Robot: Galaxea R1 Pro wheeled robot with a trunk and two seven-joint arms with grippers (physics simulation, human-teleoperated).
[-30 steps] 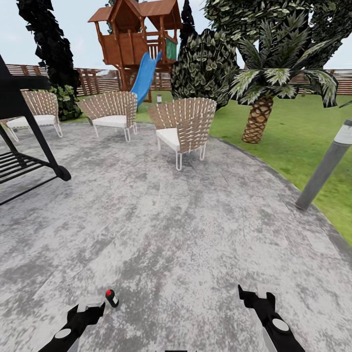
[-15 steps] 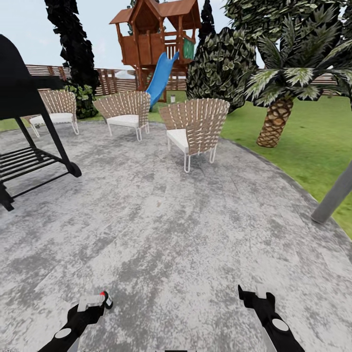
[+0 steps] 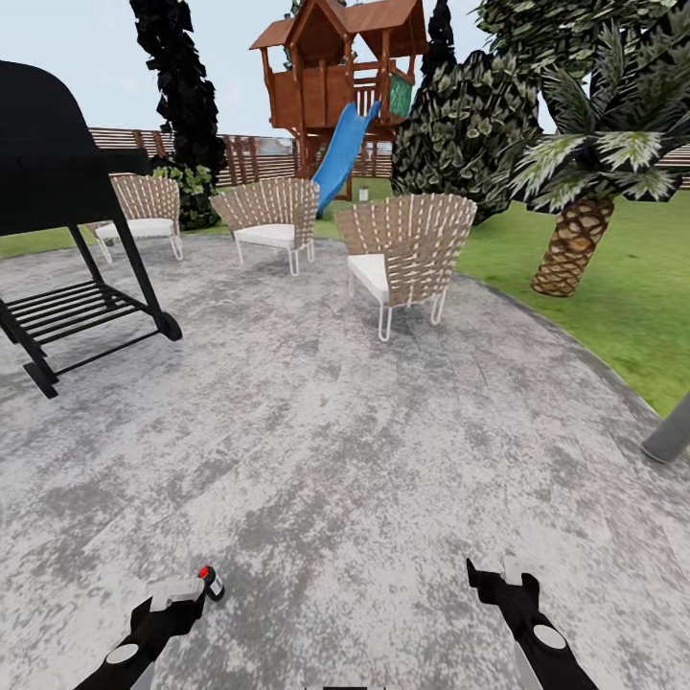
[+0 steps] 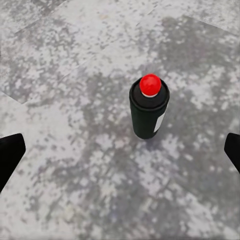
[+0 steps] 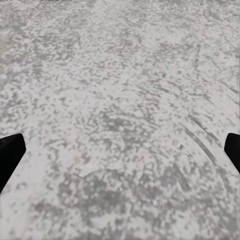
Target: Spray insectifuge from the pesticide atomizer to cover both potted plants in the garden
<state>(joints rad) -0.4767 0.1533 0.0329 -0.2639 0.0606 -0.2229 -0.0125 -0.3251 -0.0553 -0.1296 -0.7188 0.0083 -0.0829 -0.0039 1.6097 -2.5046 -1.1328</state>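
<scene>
On mottled grey patio (image 3: 364, 450), a black red-capped atomizer (image 4: 149, 108) stands.

Three wicker chairs (image 3: 407, 254) are set along the patio's far edge; a black grill (image 3: 57, 211) is seen at its left edge.

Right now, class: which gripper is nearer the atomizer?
Left. The left gripper is right beside the atomizer, open; the right gripper is a short way to the right.
</scene>
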